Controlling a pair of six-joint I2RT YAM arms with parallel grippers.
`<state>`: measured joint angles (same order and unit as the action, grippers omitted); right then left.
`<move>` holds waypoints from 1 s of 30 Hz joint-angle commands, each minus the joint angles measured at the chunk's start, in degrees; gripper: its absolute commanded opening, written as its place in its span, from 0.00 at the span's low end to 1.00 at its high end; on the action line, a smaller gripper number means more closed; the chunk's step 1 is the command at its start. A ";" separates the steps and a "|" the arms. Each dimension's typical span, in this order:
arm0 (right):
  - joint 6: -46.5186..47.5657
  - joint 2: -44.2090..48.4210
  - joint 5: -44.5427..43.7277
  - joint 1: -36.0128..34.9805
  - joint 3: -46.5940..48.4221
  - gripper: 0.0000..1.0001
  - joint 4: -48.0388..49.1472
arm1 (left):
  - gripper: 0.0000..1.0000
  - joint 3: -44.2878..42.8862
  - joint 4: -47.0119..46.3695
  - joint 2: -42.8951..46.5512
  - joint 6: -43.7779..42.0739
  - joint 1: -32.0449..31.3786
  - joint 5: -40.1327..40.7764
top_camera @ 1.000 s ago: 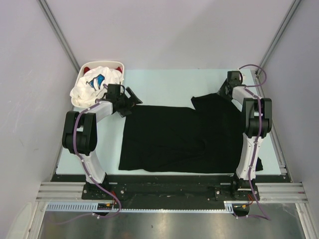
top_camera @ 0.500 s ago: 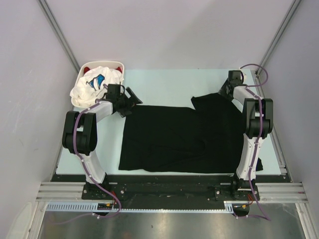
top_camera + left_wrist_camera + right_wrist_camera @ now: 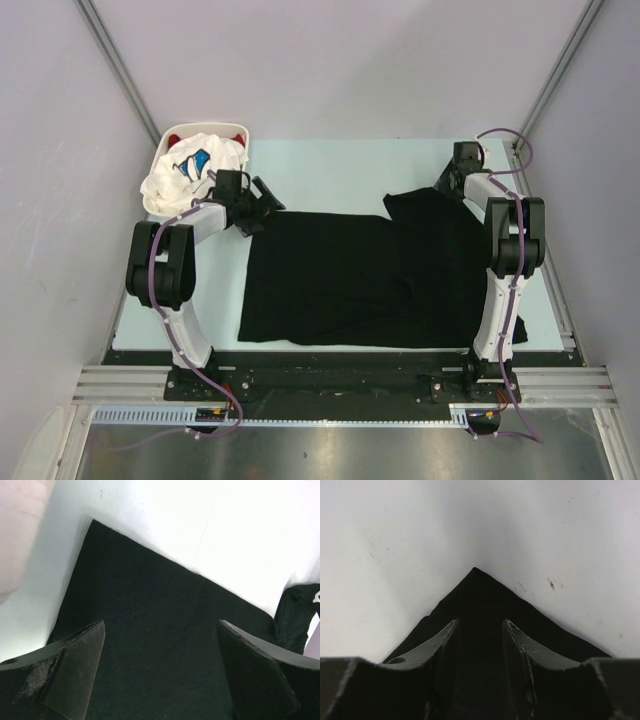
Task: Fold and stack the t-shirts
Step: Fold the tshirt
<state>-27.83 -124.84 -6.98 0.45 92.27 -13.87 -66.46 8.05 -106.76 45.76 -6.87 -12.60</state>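
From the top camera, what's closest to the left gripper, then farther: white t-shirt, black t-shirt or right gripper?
1. black t-shirt, its corner beneath the left gripper.
2. white t-shirt, in the basket at far left.
3. right gripper, across the table, far right.

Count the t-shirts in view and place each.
3. The black t-shirt lies spread on the table; the white t-shirt heaps over the basket, far left; a red one peeks beneath. Others may hide underneath.

White arms [image 3: 188, 335] w/ blk joints [image 3: 162, 268], purple cables [image 3: 503, 130], blk fingers [image 3: 75, 675]
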 commanded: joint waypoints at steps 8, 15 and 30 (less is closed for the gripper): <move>-0.64 -1.46 0.13 -0.19 0.89 0.40 0.42 | 0.97 -1.22 -0.23 0.06 -1.64 0.90 -0.23; -1.78 -3.40 1.18 0.17 3.27 0.26 -1.42 | 0.97 -1.92 0.47 0.15 -1.64 1.07 0.12; -2.22 -3.49 2.06 0.26 5.64 0.00 -3.27 | 0.97 -4.47 2.31 0.59 -2.25 1.07 0.30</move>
<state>-29.91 -128.07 -5.50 0.84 95.66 -16.29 -67.75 9.78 -106.76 45.06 -6.17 -12.56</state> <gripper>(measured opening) 0.009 0.973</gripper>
